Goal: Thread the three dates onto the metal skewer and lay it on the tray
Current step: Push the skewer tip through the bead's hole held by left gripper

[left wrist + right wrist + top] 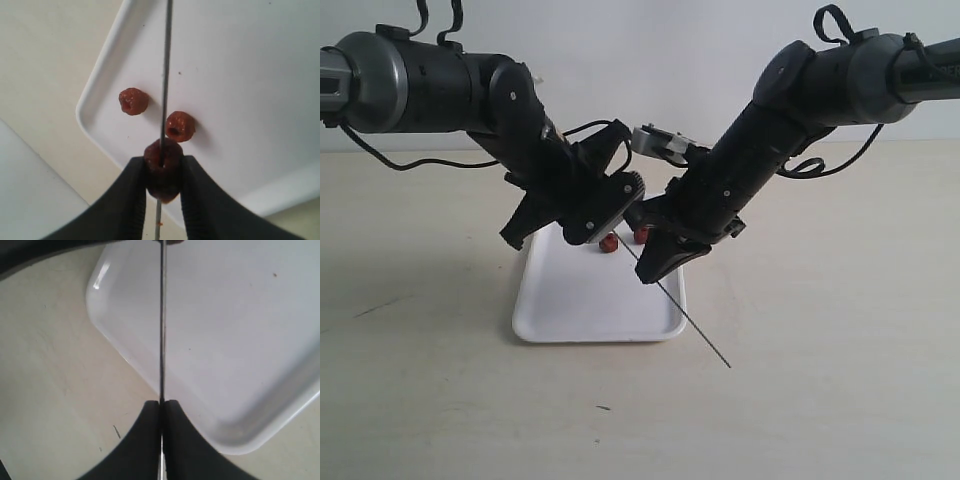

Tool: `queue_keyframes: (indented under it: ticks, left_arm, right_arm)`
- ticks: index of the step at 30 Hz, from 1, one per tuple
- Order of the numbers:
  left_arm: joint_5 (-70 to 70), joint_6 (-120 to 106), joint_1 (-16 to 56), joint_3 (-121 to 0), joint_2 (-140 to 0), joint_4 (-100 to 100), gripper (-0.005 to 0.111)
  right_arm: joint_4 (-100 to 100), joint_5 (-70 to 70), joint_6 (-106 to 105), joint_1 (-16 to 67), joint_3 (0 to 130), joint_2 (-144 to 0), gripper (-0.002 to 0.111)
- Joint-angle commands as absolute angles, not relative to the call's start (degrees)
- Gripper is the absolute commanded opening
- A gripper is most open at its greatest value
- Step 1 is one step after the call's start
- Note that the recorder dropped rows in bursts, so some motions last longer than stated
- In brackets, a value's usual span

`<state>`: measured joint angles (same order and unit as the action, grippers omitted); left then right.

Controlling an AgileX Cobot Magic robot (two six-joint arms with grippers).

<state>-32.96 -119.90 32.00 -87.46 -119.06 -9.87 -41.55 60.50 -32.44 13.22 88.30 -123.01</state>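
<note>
The skewer point(698, 330) lies on a slant. Its long axis runs from a free tip over the worktop point(820, 400), just past the tray's near right corner, up and back across the tray point(570, 305) toward its far edge. Whether that tip touches the worktop cannot be told.

Over the tray's right rim, the right claw point(161, 407) is closed tight on the skewer, its two fingers pinching the rod with no gap between them. From them the rod runs straight out above the tray's white floor.

Farther along, over the tray's far part, the left claw point(163, 172) grips the threaded date point(161, 150), squeezing it from both sides. The skewer enters the hole in this date's end and shows again on its other side, between the fingers. The date therefore sits on the rod with its bore in line with the long axis.

Beyond it, two more dates lie on the tray floor near a rounded corner, apart from each other, one on either side of the skewer's line. The outer date point(133, 101) is closer to the rim. The inner date point(180, 126) is near the threaded date. Each shows a dark hole in its end.
</note>
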Motion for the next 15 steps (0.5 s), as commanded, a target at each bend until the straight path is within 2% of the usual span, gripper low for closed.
queue_keyframes:
  ticks: [1,15]
  left_arm:
    - [-34.15,-119.49,33.23,-87.44,-118.38,-11.07,0.024]
    - [-34.15,-119.36,33.24,-87.44,-118.38,-13.91,0.024]
  right_arm:
    - [-47.51,56.0,-31.57,12.94,88.39,-122.88,0.0]
    - [-50.5,55.27,-33.39,12.94,88.39,-122.88,0.0]
